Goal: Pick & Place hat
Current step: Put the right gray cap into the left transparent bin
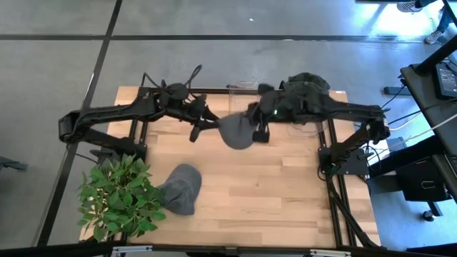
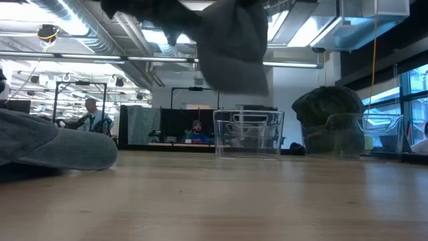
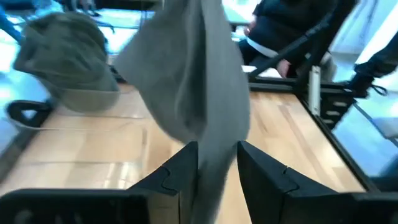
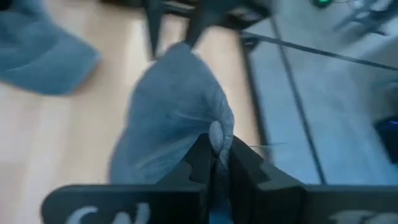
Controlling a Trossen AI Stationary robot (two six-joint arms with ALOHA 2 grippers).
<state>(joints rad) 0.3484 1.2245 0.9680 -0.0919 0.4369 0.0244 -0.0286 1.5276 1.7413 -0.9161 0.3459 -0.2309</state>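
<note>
A grey hat (image 1: 235,133) hangs in the air between my two grippers, above the table's far middle; in the low view the grey hat (image 2: 234,47) is well clear of the wood. My left gripper (image 1: 209,126) is part open at its left side, my right gripper (image 1: 258,133) shut on its right side. A second grey hat (image 1: 182,188) lies flat on the table near the front left. A dark green hat (image 1: 307,82) sits in a clear container (image 2: 332,137) at the far right. My left gripper (image 3: 217,165) has the grey hat's lower edge (image 3: 214,146) between its two parted fingers, coming level from the table's left. The cloth rises slack past the fingers, lifted clear of the table. My right gripper (image 4: 217,158) pinches a bunched fold at the hat's edge (image 4: 218,135) between its two fingers, coming from the table's right. The hat spreads out beyond the fingertips, off the table.
An empty clear box (image 2: 248,132) stands at the table's far edge behind the held hat. A green plant (image 1: 118,196) fills the near left corner. Bare wood (image 1: 278,193) lies across the near middle and right. People sit in the room beyond.
</note>
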